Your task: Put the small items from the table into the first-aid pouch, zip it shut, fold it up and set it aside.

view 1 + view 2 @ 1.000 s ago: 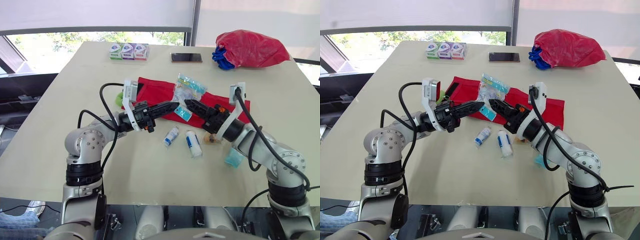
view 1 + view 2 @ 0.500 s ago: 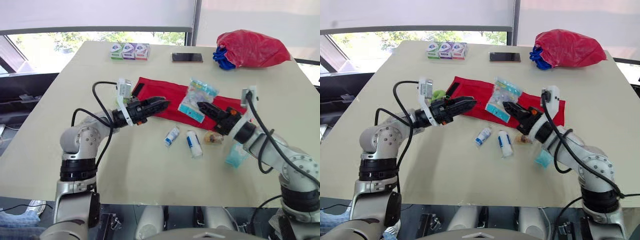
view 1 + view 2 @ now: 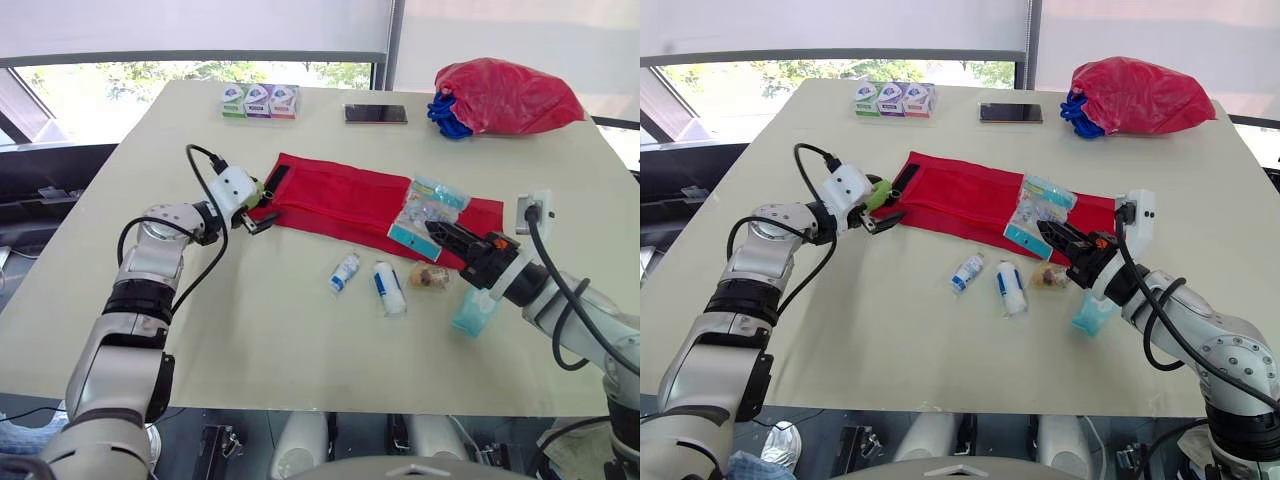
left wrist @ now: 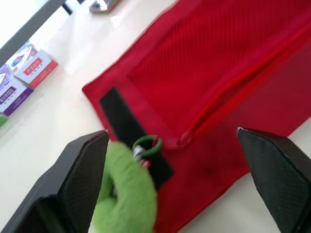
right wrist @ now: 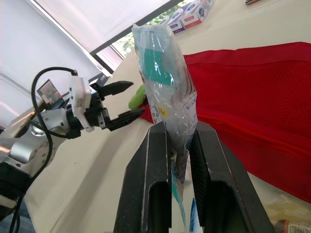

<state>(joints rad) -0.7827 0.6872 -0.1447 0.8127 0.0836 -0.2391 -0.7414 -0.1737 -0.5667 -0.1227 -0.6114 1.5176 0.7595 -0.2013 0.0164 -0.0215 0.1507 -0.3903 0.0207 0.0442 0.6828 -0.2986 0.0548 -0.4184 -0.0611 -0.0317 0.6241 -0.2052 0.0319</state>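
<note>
The red pouch (image 3: 340, 200) lies flat on the table, its long axis running from your left gripper (image 4: 172, 133) across to your right gripper (image 5: 176, 130). The right gripper is clenched on a clear packet (image 3: 425, 208), held upright just above the pouch's right end. The left gripper is spread wide at the pouch's left end, one finger on each side of the green tag (image 4: 129, 189) and zip ring (image 4: 147, 144). The zip line (image 4: 233, 97) runs along the pouch's length, away from that ring; whether it is open cannot be told. A bottle (image 3: 344, 272), a roll (image 3: 387, 287) and a small wrapped item (image 3: 431, 276) wait on the table just beside the pouch's near edge. The right arm is nearer for the packet.
</note>
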